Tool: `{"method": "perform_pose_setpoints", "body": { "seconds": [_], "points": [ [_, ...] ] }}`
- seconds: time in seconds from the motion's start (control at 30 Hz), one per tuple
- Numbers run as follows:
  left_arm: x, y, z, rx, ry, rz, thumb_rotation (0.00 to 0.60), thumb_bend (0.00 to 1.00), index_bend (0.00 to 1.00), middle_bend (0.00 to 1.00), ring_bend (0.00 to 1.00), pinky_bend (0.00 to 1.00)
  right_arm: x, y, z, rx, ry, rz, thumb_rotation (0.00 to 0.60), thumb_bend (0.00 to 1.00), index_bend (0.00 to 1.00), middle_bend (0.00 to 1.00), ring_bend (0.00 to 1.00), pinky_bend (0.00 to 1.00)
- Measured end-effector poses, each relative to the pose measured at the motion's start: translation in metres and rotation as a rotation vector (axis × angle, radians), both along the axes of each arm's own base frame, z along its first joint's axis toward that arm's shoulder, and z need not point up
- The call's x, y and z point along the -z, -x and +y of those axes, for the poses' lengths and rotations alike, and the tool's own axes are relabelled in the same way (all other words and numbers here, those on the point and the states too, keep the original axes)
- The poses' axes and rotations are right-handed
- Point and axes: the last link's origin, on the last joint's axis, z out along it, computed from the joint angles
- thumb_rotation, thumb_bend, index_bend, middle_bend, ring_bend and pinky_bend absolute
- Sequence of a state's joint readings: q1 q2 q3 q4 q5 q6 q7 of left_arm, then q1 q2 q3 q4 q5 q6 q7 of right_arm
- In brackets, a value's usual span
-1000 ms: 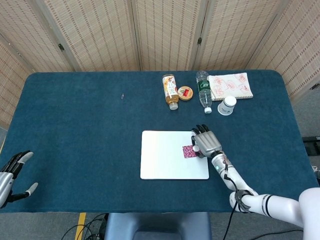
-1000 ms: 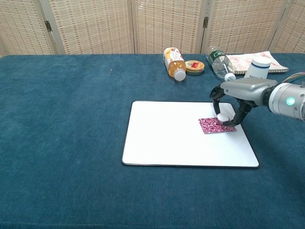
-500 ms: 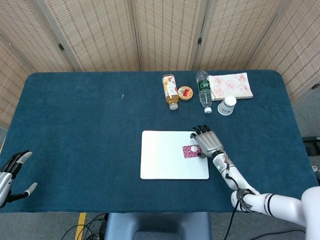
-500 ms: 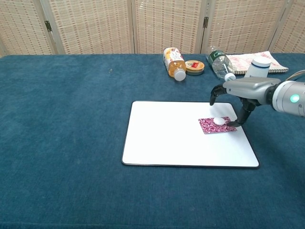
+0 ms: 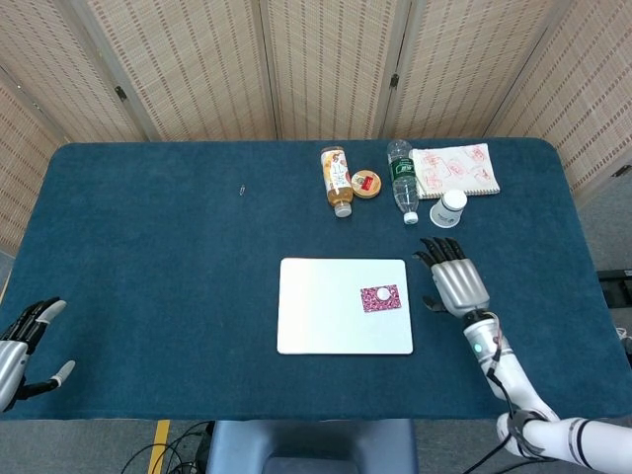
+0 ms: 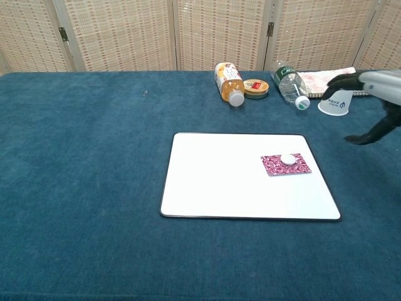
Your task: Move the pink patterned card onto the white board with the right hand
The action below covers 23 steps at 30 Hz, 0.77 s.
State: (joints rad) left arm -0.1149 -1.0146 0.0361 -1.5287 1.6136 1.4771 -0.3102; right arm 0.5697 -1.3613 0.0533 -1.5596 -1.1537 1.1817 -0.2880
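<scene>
The pink patterned card (image 5: 380,297) (image 6: 286,164) lies flat on the right part of the white board (image 5: 326,316) (image 6: 219,182), with a small white round piece on top of it. My right hand (image 5: 454,279) (image 6: 376,106) is off the board, to the right of the card and raised above the cloth, fingers spread and holding nothing. My left hand (image 5: 25,341) rests open at the table's near left edge, far from the board.
At the back right lie an orange-drink bottle (image 5: 336,180), a small round tin (image 5: 366,184), a clear water bottle (image 5: 402,181), a white paper cup (image 5: 448,208) and a red-printed notebook (image 5: 454,169). A dark blue cloth (image 5: 158,247) covers the table.
My right hand has let go of the small white round piece and pulled away to the right, off the board. The card stays where it was laid. The left hand has not moved.
</scene>
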Motion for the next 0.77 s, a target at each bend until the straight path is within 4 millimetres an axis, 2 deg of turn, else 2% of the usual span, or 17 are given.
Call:
{"method": "perform_pose_setpoints", "body": {
  "seconds": [0.23, 0.37, 0.63, 0.77],
  "points": [
    [0.008, -0.007, -0.003, 0.029, -0.008, 0.038, 0.6, 0.34, 0.07, 0.08, 0.08, 0.23, -0.036, 0.046, 0.06, 0.021, 0.094, -0.069, 0.6, 0.16, 0.02, 0.0, 0.0, 0.0],
    [0.014, -0.01, -0.005, 0.032, -0.001, 0.065, 0.6, 0.34, 0.07, 0.08, 0.08, 0.23, -0.054, 0.067, 0.093, 0.044, 0.136, -0.03, 0.6, 0.15, 0.0, 0.0, 0.0, 0.0],
    [0.025, -0.016, -0.005, 0.046, 0.024, 0.085, 0.6, 0.34, 0.07, 0.08, 0.08, 0.23, -0.08, 0.061, 0.125, 0.038, 0.217, 0.011, 0.6, 0.15, 0.0, 0.0, 0.0, 0.0],
    [0.024, -0.013, -0.005, 0.035, 0.02, 0.104, 0.6, 0.34, 0.07, 0.08, 0.08, 0.23, -0.08, 0.063, 0.123, 0.053, 0.196, 0.021, 0.6, 0.15, 0.0, 0.0, 0.0, 0.0]
  ]
}}
